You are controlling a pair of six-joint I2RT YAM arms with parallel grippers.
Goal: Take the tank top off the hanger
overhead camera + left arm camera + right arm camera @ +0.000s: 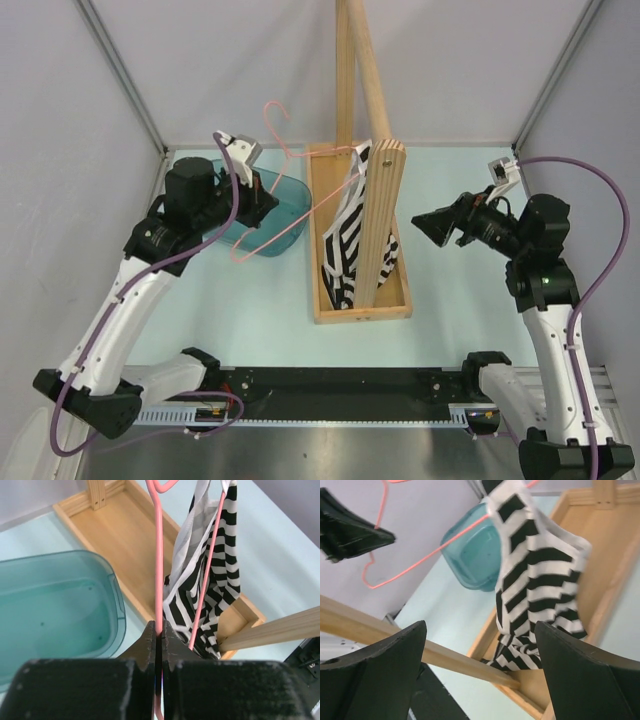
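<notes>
Within the closed left pincer (158, 630), hanger (158, 555) wire: thin, stiff. Ahead of the wide-spread right pincer (480, 630), tank top (540, 580): probably soft, light, limp; best pinched at the lower hem.

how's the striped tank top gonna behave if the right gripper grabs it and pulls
Likely floppy: the tank top hangs in loose folds from the hanger. Probably light, since the thin wire shows no sag. It may snag where a strap loops the wire.
</notes>
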